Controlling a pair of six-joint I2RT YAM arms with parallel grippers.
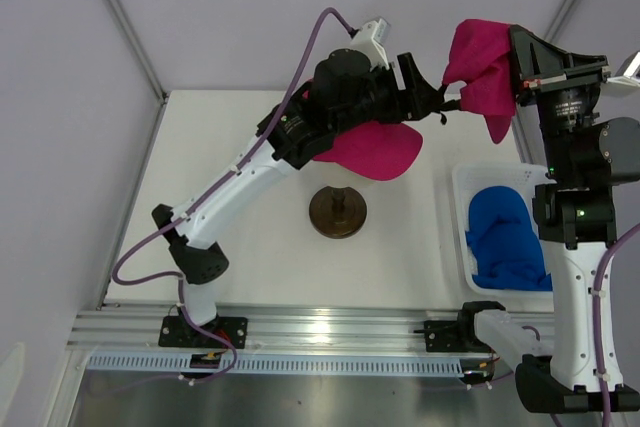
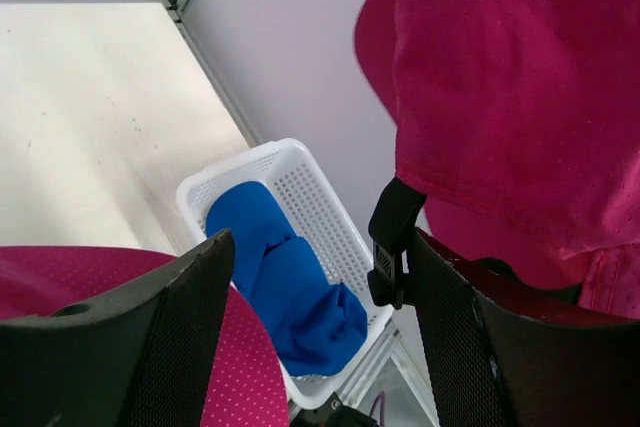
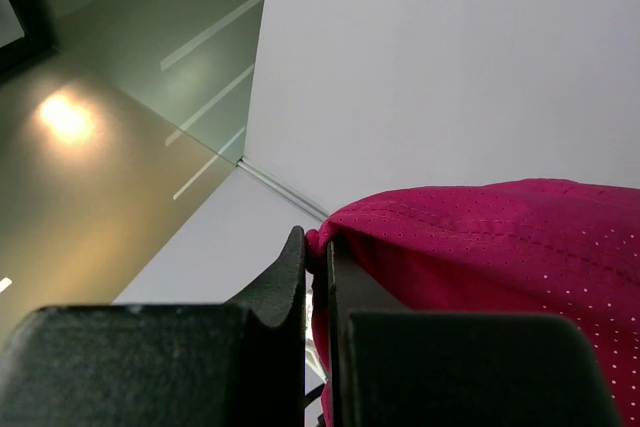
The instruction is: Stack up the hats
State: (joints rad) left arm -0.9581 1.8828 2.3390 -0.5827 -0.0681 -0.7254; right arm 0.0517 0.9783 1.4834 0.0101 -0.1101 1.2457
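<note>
My right gripper (image 1: pixel 513 75) is raised at the back right and shut on the edge of a magenta-pink hat (image 1: pixel 478 69), which hangs in the air; the pinch shows in the right wrist view (image 3: pixel 318 243) with the hat (image 3: pixel 480 247). My left gripper (image 1: pixel 443 97) is open right beside that hat. In the left wrist view (image 2: pixel 320 247) its jaws stand wide apart, with the hat (image 2: pixel 500 97) and its black strap buckle (image 2: pixel 388 257) by the right finger. More magenta fabric (image 1: pixel 372 151) lies under my left wrist (image 2: pixel 240 377). Blue hats (image 1: pixel 505 237) lie in a white basket (image 2: pixel 290 287).
The white basket (image 1: pixel 462 197) stands at the table's right edge (image 2: pixel 300 152). A dark round stand (image 1: pixel 337 212) sits mid-table in front of the left arm. No cream mannequin head shows. Grey walls close the back and sides.
</note>
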